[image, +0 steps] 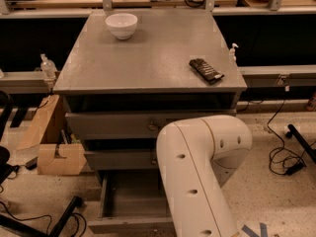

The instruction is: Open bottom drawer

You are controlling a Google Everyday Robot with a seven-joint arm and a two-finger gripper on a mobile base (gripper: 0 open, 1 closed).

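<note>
The grey cabinet has three drawers at its front. The bottom drawer stands pulled out, with its shallow grey tray showing and its slim front panel at the lower edge of the view. The mid drawer front and the top drawer front sit pushed in above it. My white arm rises from the lower edge and covers the right part of all three drawers. The gripper does not show; it lies somewhere behind or below the arm.
A white bowl and a dark flat packet rest on the cabinet top. A cardboard box stands on the floor at the left. Cables lie on the floor at the right. Black legs cross the lower left.
</note>
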